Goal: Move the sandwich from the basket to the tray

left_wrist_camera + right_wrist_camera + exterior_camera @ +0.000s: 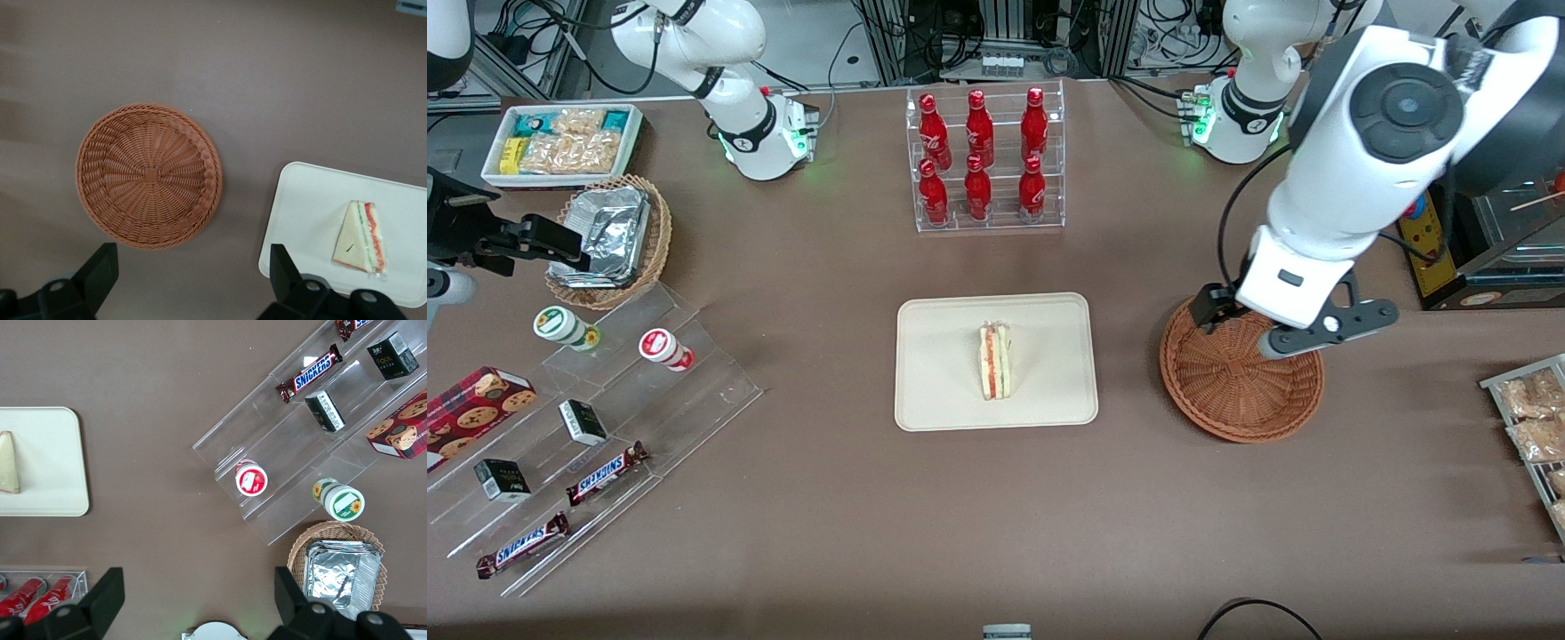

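Front view, going across from the parked arm's end: a white tray of snack packets [560,142], a tan wicker basket w/ foil containers [609,240], then a clear stepped acrylic display [605,418] carrying two small cups, a cookie box, small dark boxes & Snickers bars [605,474]. Mid-table, farther from the camera, a clear rack of red bottles [983,160]. Nearer than the rack sits the tray [943,373], flat on the brown table [1049,533]. The sandwich [995,360] lies on the tray, roughly at its centre, filling layers showing orange-red & green. Beside the tray, toward the working arm's end, is the basket [1240,382], nothing in it. The gripper [1238,327] hangs above the basket's rim, on the part farther from the camera, not touching it.

Left wrist view looks straight down: basket [149,175] w/ bare woven floor, tray [313,200] just beside it but apart, sandwich [361,237] on the tray. Gripper [190,277] fingers [100,267] spread wide, nothing between them.

Table edge at the working arm's end: a wire rack w/ bagged snacks [1529,418].
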Action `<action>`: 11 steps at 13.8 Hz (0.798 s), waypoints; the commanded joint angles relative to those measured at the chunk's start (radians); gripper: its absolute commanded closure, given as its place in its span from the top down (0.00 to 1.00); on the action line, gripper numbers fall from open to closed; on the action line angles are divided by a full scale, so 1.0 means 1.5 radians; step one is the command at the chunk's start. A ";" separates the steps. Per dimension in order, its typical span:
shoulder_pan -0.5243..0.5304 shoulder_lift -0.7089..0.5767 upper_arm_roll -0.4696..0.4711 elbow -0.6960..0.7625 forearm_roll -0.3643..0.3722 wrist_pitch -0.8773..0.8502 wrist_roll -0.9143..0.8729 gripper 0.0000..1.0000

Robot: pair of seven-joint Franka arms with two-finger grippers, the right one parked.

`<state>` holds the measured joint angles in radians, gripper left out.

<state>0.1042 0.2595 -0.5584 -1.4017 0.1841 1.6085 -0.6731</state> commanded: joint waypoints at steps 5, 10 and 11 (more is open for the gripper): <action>0.007 -0.098 0.144 -0.032 -0.089 -0.057 0.266 1.00; -0.080 -0.138 0.339 -0.036 -0.117 -0.100 0.456 1.00; -0.088 -0.137 0.349 -0.038 -0.115 -0.099 0.459 1.00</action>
<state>0.0159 0.0791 -0.0772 -1.4251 0.0236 1.4622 -0.0193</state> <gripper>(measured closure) 0.000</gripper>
